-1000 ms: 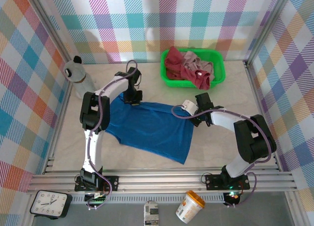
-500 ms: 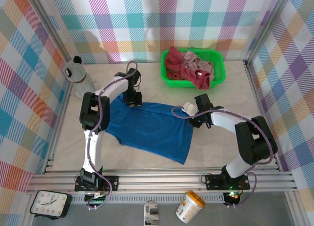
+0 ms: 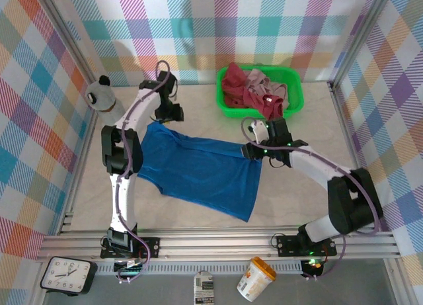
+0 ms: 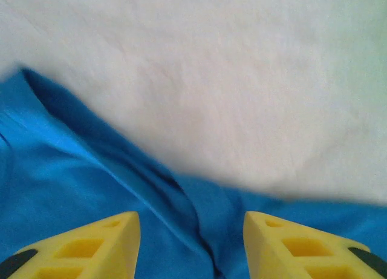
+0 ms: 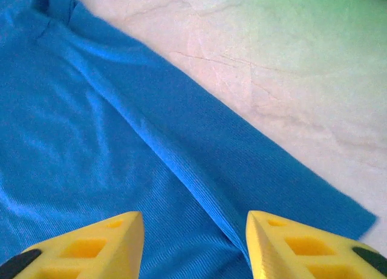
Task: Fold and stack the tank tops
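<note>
the royal blue tank top (image 3: 198,176) lies spread out and mostly flat on the pale marbled table (image 3: 297,199), between the two arms, with its far edge running slantwise from the left arm's side across to the right arm's side. the left claw (image 3: 168,113) hangs over the far left corner of the garment; from its wrist, the left claw (image 4: 190,227) has its yellow fingers (image 4: 91,246) parted and gripping nothing, and the blue cloth (image 4: 72,188) below them lies in soft folds where it meets the bare table (image 4: 242,79). the right claw (image 3: 254,149) hangs at the garment's far right corner; from its wrist, the right claw (image 5: 193,230) is likewise parted and empty, above a hemmed edge of the blue cloth (image 5: 91,128) that crosses the table (image 5: 290,79) diagonally and ends in a corner at the right. at the far right of the table stands the bright green basket (image 3: 297,100), well apart from the blue garment, and in it the dark red tank top (image 3: 232,80) and the pale pink tank top (image 3: 261,87) lie crumpled together, unfolded. a whitish toy animal (image 3: 99,96) stands at the table's far left edge.
</note>
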`<action>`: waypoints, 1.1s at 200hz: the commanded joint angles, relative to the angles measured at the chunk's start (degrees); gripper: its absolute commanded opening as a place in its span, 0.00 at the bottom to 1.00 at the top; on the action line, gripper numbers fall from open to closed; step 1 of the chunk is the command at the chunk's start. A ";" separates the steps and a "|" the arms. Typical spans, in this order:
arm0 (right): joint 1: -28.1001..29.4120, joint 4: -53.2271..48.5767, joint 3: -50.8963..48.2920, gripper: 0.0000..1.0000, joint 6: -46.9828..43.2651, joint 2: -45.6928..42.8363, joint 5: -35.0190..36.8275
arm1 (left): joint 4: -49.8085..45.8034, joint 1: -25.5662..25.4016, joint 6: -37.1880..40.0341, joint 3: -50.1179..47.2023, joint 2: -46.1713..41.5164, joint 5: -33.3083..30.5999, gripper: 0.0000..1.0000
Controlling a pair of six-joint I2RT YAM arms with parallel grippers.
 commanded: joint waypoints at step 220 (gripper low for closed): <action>0.57 2.76 0.76 0.47 17.31 16.44 -1.18 | -10.68 5.24 4.20 17.20 18.17 -19.16 0.32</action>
